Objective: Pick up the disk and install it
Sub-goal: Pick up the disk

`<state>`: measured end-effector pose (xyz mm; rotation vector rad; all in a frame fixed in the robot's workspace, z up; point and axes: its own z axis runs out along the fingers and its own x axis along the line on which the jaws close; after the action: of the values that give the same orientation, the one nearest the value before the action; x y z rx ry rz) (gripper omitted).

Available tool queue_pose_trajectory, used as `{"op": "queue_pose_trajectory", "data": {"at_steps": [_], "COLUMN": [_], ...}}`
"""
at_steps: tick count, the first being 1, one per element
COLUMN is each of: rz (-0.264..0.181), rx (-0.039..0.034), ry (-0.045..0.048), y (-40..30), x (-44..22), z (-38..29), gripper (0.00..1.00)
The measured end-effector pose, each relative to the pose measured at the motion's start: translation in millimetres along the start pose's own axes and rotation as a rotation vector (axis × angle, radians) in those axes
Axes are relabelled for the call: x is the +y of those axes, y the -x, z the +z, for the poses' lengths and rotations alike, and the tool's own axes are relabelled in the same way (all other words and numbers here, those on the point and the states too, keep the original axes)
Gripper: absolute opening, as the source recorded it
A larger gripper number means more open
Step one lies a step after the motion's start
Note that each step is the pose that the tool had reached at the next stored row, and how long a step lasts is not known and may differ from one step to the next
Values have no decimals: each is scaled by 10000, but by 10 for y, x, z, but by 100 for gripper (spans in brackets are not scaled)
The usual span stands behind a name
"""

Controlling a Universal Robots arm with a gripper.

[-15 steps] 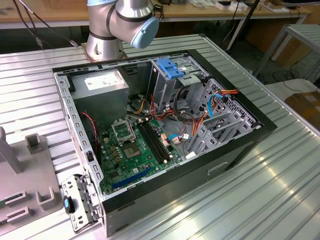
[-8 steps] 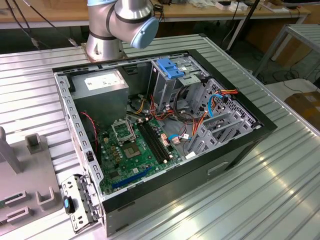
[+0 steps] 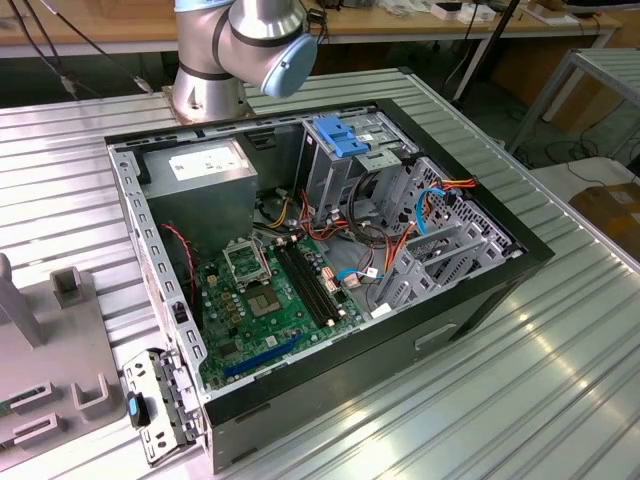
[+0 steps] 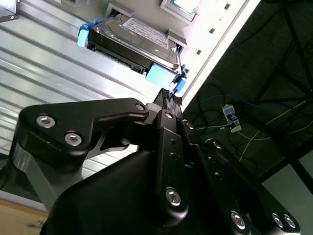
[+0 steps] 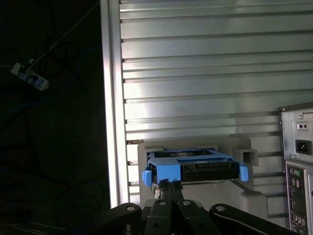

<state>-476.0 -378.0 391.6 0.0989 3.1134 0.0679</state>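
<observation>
Disk (image 5: pixel 190 169) pick-up, approach stage: not yet grasped.
The disk is seated in a grey holder (image 5: pixel 247 198) on the ribbed desk (image 5: pixel 195 73), near the computer case (image 5: pixel 298 171). The gripper (image 5: pixel 167 185) hangs short of it, jaws drawn narrow and empty. Judged: a grasp calls for jaws spread wider than the blue rails, squared to the disk.
</observation>
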Motion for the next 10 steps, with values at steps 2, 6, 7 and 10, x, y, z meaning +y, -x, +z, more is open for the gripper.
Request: {"op": "queue_pose_trajectory", "data": {"at_steps": [2,6,7,10], "rz": [0,-189,-435,-1133], "rx": [0,8,20,50], "ry": [0,5,10,28], "y": [-1,-2,-2,-2], "x": [0,0,-1,-1], "z": [0,0,-1,0], "gripper": [11,11,11,11]}}
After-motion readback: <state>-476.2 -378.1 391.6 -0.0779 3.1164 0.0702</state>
